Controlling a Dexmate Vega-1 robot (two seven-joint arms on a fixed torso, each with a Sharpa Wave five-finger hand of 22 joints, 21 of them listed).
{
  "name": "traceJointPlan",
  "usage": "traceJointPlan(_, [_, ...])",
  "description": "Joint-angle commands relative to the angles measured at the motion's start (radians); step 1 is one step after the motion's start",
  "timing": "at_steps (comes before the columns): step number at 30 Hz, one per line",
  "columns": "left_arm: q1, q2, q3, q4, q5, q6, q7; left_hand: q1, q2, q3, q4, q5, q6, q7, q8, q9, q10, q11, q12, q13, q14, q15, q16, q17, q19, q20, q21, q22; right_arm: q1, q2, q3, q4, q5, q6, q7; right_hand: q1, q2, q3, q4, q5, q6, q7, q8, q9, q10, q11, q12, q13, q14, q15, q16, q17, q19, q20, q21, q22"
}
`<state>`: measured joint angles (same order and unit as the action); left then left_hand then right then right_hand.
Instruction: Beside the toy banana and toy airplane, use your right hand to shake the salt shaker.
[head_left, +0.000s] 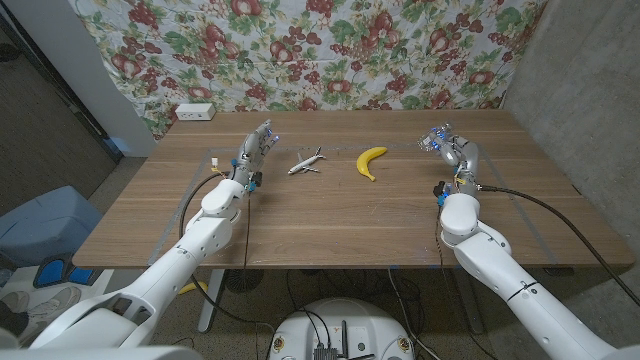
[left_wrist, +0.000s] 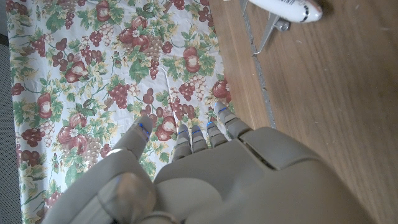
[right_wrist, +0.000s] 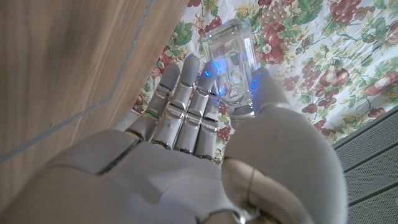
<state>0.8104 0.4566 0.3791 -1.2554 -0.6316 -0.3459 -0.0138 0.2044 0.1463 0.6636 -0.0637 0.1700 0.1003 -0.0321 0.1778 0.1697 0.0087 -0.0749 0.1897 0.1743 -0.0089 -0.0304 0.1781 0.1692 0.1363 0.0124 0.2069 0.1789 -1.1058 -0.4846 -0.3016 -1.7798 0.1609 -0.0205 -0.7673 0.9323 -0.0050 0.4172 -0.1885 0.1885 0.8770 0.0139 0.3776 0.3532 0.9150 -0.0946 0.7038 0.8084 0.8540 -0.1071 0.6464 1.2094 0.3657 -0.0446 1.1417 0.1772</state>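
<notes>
Right hand: the right hand (head_left: 447, 146) is lifted above the far right part of the surface (head_left: 330, 225), its fingers (right_wrist: 186, 93) and thumb closed around the salt shaker (right_wrist: 231, 68).
Salt shaker: a small clear glass one, held off the surface in the head view (head_left: 432, 141) and tipped rather than upright, to judge from the wrist view; whether anything is falling out of it I cannot tell.
Left hand: the left hand (head_left: 254, 150) waits near the far left, fingers (left_wrist: 198, 138) apart and gripping nothing — the wrist view shows them reaching out toward the cloth.
Neighbours: the toy airplane (head_left: 306, 162) and the toy banana (head_left: 371, 161) lie between the two hands, apart from each other; the banana is the nearer one to the shaker, though still well apart from it.
Backdrop: a fruit-patterned cloth (head_left: 330, 50) hangs behind the surface.
Progress: the pick-up looks done — the shaker is grasped and raised.
Left to do: the shaking itself, as far as one moment can show, and probably setting the shaker back down.
</notes>
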Motion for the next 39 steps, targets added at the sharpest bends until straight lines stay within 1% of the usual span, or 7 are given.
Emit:
traceJointPlan(1, [-0.002,-0.001,0.000,0.005,0.002,-0.004,0.003,0.008,0.037,0.003,0.007,0.006,0.008,0.001,0.005,0.004,-0.001,0.001,0.002,0.004,0.006,-0.023,0.002,0.002,0.005,0.002,0.000,0.004,0.010,-0.067,-0.005,-0.006,0.014,-0.014,0.119,0.129,0.121,0.035,0.034,0.004,0.120,-0.074,0.006,0.042,0.046,-0.048,0.000,0.002,0.004,-0.107,0.006,0.002,-0.001,-0.053,0.008,0.001])
traceJointPlan(6, [-0.003,-0.002,-0.001,0.008,-0.002,-0.002,0.000,0.007,0.037,0.003,0.007,0.006,0.008,-0.001,0.005,0.004,0.000,0.001,0.003,0.004,0.006,-0.024,0.002,0.002,0.005,0.001,0.000,0.004,0.029,-0.135,-0.021,-0.037,0.018,-0.087,0.207,0.127,0.121,0.035,0.035,0.004,0.119,-0.076,0.004,0.042,0.041,-0.051,0.002,0.009,0.001,-0.107,0.004,0.001,-0.003,-0.055,0.008,0.001])
traceJointPlan(15, [-0.006,-0.004,0.002,0.010,0.000,-0.004,-0.002,0.008,0.037,0.003,0.007,0.006,0.009,-0.001,0.004,0.004,0.000,0.001,0.003,0.004,0.005,-0.024,0.002,0.002,0.004,0.002,0.000,0.004,0.037,-0.177,-0.036,-0.068,0.014,-0.145,0.245,0.127,0.122,0.035,0.036,0.004,0.120,-0.076,0.003,0.043,0.043,-0.052,0.000,0.007,0.001,-0.108,0.003,0.001,-0.005,-0.057,0.008,0.001])
traceJointPlan(24, [-0.004,-0.003,0.002,0.007,0.000,-0.005,-0.004,0.008,0.037,0.003,0.006,0.006,0.009,-0.001,0.004,0.004,0.000,0.000,0.003,0.004,0.006,-0.024,0.002,0.002,0.005,0.002,0.000,0.004,0.069,-0.250,-0.051,-0.107,0.062,-0.245,0.361,0.128,0.120,0.035,0.035,0.004,0.122,-0.077,0.001,0.041,0.041,-0.052,-0.003,0.006,0.000,-0.108,0.002,0.001,-0.005,-0.056,0.009,0.001])
traceJointPlan(32, [0.000,-0.002,0.000,0.002,0.002,-0.009,-0.001,0.008,0.037,0.003,0.007,0.006,0.009,-0.002,0.004,0.004,0.000,0.000,0.003,0.004,0.006,-0.024,0.002,0.002,0.005,0.001,0.000,0.004,0.084,-0.265,-0.065,-0.121,0.069,-0.285,0.367,0.129,0.120,0.036,0.034,0.005,0.124,-0.076,0.001,0.042,0.041,-0.051,-0.003,0.007,-0.001,-0.108,0.000,0.000,-0.005,-0.055,0.009,0.000])
traceJointPlan(36, [0.000,-0.002,0.000,0.002,0.000,-0.009,-0.002,0.008,0.037,0.003,0.006,0.006,0.009,-0.001,0.004,0.004,0.000,0.000,0.002,0.004,0.006,-0.024,0.002,0.002,0.005,0.002,0.000,0.004,0.078,-0.260,-0.064,-0.118,0.064,-0.265,0.346,0.129,0.120,0.036,0.035,0.005,0.122,-0.076,0.000,0.042,0.043,-0.052,-0.003,0.006,-0.002,-0.107,-0.001,0.000,-0.005,-0.055,0.009,0.000])
traceJointPlan(39, [0.000,-0.002,0.000,0.003,0.001,-0.009,-0.002,0.007,0.038,0.003,0.007,0.006,0.009,-0.001,0.004,0.004,0.000,0.001,0.003,0.004,0.006,-0.023,0.003,0.002,0.005,0.002,0.000,0.004,0.067,-0.243,-0.061,-0.108,0.054,-0.234,0.312,0.129,0.120,0.036,0.034,0.005,0.122,-0.076,0.000,0.043,0.045,-0.049,-0.004,0.004,-0.001,-0.108,0.000,0.000,-0.004,-0.055,0.009,0.000])
